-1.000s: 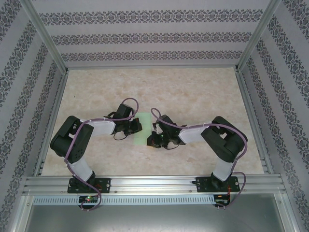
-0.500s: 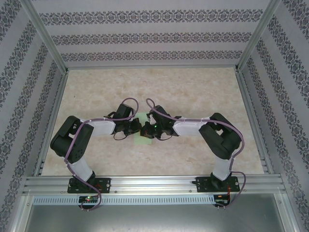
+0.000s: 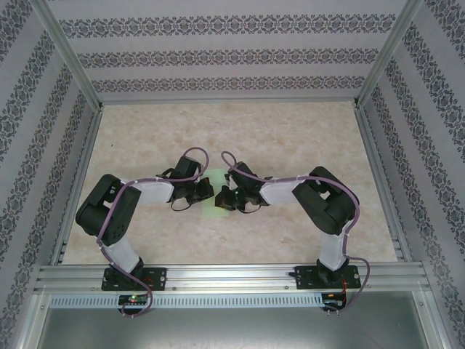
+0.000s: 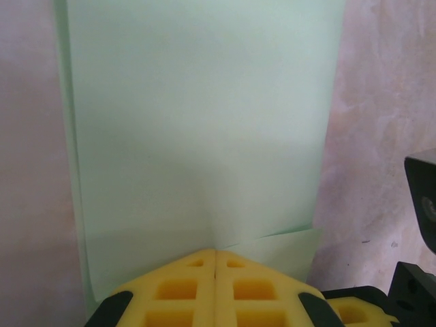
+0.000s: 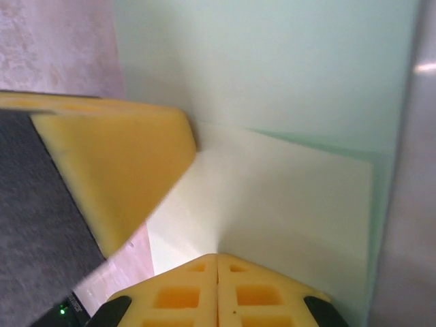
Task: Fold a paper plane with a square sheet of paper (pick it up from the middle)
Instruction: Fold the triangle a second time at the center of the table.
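**Two closed hands meet on the green sheet at mid-bench**

The bench [image 3: 290, 138] is a pale marbled slab (patterned walls [image 3: 218, 54] close it in at 9, 12 and 3 o'clock). It carries everything in view.

The left arm [image 3: 116, 211] reaches in from 8 o'clock and the right arm [image 3: 327, 203] from 4 o'clock. Both are bent at the elbow, with their wrists turned toward the middle.

The sheet of paper [image 3: 212, 209] lies flat between them at the centre of the bench. It is pale mint green, and its long sides run from 12 to 6 o'clock. From above it is partly covered by both wrists.

The left hand [image 3: 205, 193] sits on the sheet's 9 o'clock side and the right hand [image 3: 224, 198] on its 3 o'clock side, the two just beside each other.

In the left wrist view, the left hand [image 4: 216, 253] has its yellow fingers pressed together along one seam. Their tips are down on the near edge of the sheet [image 4: 204, 122]. A small folded flap [image 4: 279, 246] lies at 3 o'clock of the tips.

In the right wrist view, the right hand [image 5: 218, 257] is likewise pressed together, with its tips against the paler flap [image 5: 286, 204]. A yellow finger [image 5: 116, 163] of the left hand crosses in from 9 o'clock.

I cannot tell whether either hand has paper nipped between its fingers.
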Controlling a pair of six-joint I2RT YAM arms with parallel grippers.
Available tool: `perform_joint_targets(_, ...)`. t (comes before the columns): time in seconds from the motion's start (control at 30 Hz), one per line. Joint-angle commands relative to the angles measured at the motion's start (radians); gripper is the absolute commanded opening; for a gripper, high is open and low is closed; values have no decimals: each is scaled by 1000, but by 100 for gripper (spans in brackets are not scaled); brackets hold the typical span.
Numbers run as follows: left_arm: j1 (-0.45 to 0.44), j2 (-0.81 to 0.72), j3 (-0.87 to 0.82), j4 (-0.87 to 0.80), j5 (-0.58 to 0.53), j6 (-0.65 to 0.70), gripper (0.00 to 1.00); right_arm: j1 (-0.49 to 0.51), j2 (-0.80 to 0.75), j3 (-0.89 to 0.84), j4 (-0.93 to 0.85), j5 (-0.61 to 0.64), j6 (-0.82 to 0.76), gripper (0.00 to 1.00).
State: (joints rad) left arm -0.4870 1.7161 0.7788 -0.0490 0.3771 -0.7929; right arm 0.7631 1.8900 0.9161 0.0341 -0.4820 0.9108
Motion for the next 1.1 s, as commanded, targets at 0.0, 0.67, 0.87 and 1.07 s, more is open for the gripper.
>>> perform_joint_targets(0.0, -1, 33, -32, -37, -58, 3, 0, -2, -34, -66, -115, 9, -28, 7)
perform_joint_targets(0.67, -1, 6, -22, -14, 1, 14, 2, -65, -305, -243, 52, 39, 21, 19)
perform_joint_targets(0.87, -3, -44, 19, -31, 37, 19, 5, -93, -261, -126, -86, 95, -77, 37)
perform_joint_targets(1.07, -3, -118, 63, -107, 0, 34, 10, -83, -160, -50, -87, 76, -103, 39)
